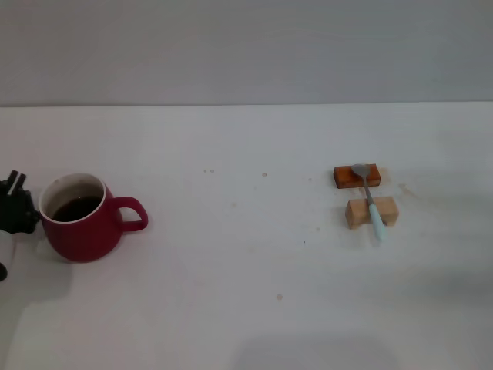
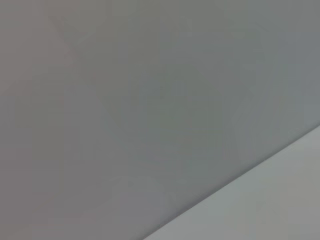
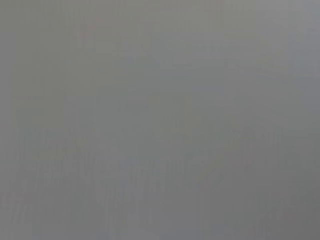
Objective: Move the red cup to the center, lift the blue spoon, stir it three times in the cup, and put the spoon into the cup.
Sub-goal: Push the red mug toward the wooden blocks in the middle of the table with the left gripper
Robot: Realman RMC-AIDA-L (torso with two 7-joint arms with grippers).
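Red cup (image 1: 79,220) at the left of the white table (image 1: 231,270), handle turned toward the centre, dark liquid inside; it has not yet been brought to the middle. The left gripper (image 1: 15,204) sits just beside the cup's far-left wall; its fingers are nearly together, but whether they touch the cup cannot be told. The right gripper is out of view. The blue spoon (image 1: 369,199) lies well apart on the right, bridged across an orange-brown block (image 1: 357,176) and a tan block (image 1: 371,212), bowl on the former. The cup is probably heavy, rigid, glazed and slippery, and liable to spill: grasp across the body and keep it level. The spoon is likely light and stiff; the raised handle offers a hold.
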